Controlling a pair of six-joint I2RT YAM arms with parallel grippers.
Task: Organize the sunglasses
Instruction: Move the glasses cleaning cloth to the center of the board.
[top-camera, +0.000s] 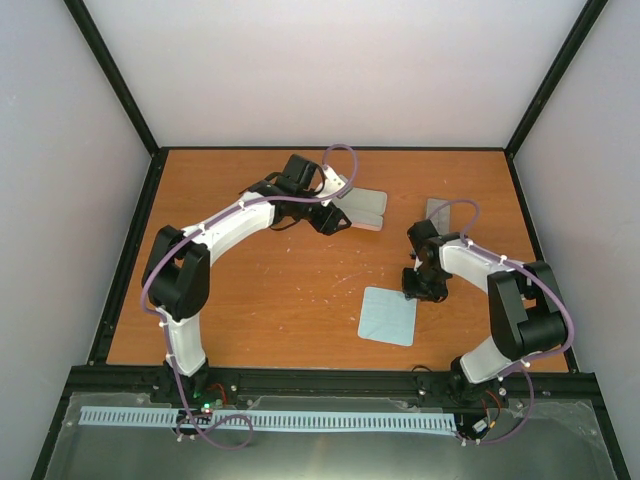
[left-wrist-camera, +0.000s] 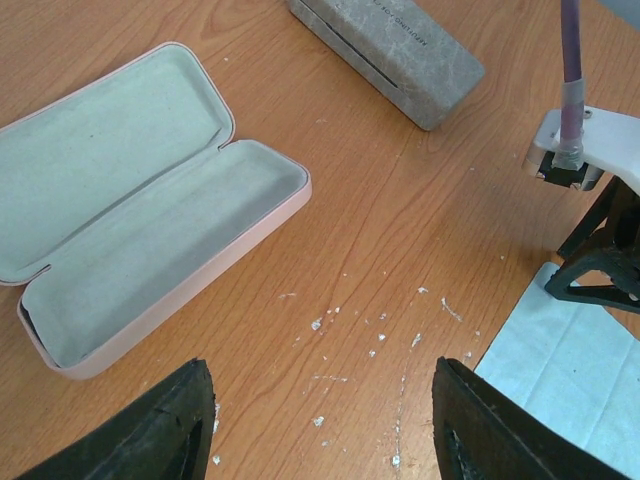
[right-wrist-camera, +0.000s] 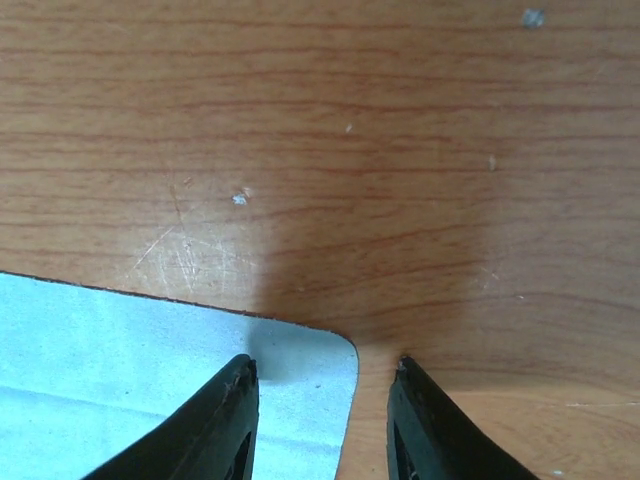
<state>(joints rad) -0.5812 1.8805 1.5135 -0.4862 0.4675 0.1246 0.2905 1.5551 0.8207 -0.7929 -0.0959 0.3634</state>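
From above: no sunglasses to be seen anywhere on the counter (top-camera: 250, 300). Near the far edge, about the middle, shows an open pink case (top-camera: 365, 208) with the left hand (top-camera: 332, 218) just beside it. A bit toward the right edge, shows a grey case (top-camera: 440, 212). Closer to the near edge, shows a blue cloth (top-camera: 390, 316) with the right hand (top-camera: 420, 288) at its far right corner.

From the left wrist: fingers spread wide, holding nothing. Shows the pink case open and empty. Shows the grey case shut, so cannot tell what is inside.

From the right wrist: fingers a little apart, pinching nothing, one over the cloth corner and one over bare wood.

Could go wrong by squeezing here: would likely grab only cloth, then drag it or bunch it up. Could also shut an empty case, with no glasses found.
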